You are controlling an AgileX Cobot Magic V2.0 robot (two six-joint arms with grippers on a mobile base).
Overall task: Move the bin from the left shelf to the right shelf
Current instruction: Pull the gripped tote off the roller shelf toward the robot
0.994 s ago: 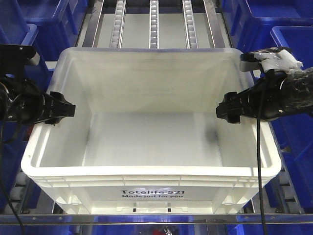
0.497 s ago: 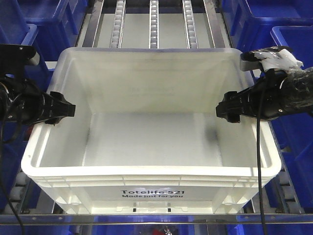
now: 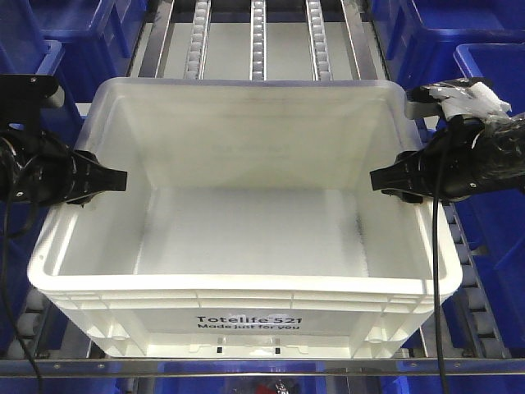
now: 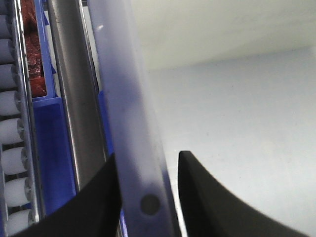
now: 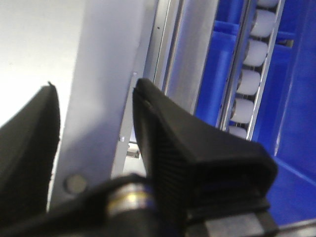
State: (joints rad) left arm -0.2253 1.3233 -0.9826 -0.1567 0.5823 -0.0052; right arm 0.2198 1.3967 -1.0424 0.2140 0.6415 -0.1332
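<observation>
Fingers (image 4: 94, 207) of the black left end effector (image 3: 105, 179) stand on either side of the left short wall of the large white rectangular plastic bin (image 3: 238, 284), one outside and one inside. In the left wrist view they are pressed against the ribbed rim between them, so this end effector is clamped on the bin. The black right end effector (image 3: 387, 180) straddles the opposite short wall in the same manner. Its textured outer finger (image 5: 163, 148) lies against the rim and its inner finger (image 5: 29, 148) sits inside the bin, closed on the wall.

The bin stands upright with its open top facing up and nothing inside it. Its long axis runs side to side across the front view, from one end effector to the other. The long wall printed in black with "Totelife 521 Made just for you" (image 3: 246, 322) faces the camera. The plastic is smooth and slightly translucent, with a thick rim and moulded ribs under the front lip.

The bin rests on a shelf of grey metal rails carrying white rollers (image 3: 258, 37), which run away behind it. A grey metal front rail (image 3: 246, 367) crosses just below the printed wall. Dark blue plastic totes (image 3: 492, 66) flank the shelf on both sides. A black cable (image 3: 435, 271) hangs from the right arm, across the bin's right front corner.
</observation>
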